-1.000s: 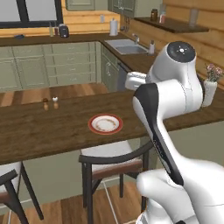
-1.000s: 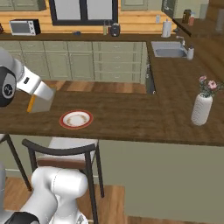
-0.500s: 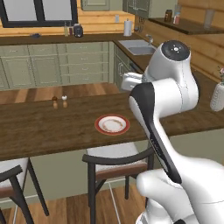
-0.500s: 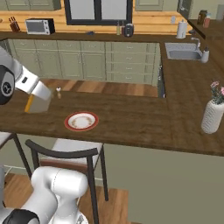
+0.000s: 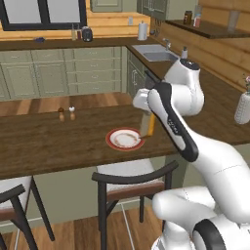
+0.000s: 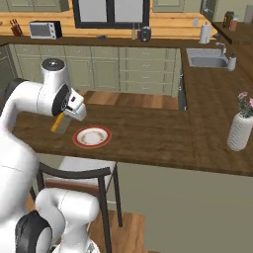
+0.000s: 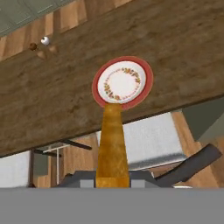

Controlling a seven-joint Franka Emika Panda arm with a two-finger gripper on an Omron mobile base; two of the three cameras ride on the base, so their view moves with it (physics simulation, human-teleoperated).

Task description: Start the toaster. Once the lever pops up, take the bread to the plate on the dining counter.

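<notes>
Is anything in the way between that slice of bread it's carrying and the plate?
Nothing visible is. The bread hangs in the fingers just beside the plate, whose pale centre is bare; the salt and pepper shakers stand well off.

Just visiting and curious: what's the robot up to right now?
Gripper shut on the bread, above the counter edge. Plate bare, just ahead. Nothing between them.

The bread [image 7: 112, 144], a thin golden-brown slice seen edge-on, is hanging upright above the near edge of the bench [image 5: 58, 141], its far end reaching just over the rim of the plate [image 7: 123, 82]. The plate, round with a red-orange rim and a pale patterned centre, is lying flat on the dark brown wood-grain bench [image 6: 148, 133], close to its front edge, with nothing resting on it.
</notes>
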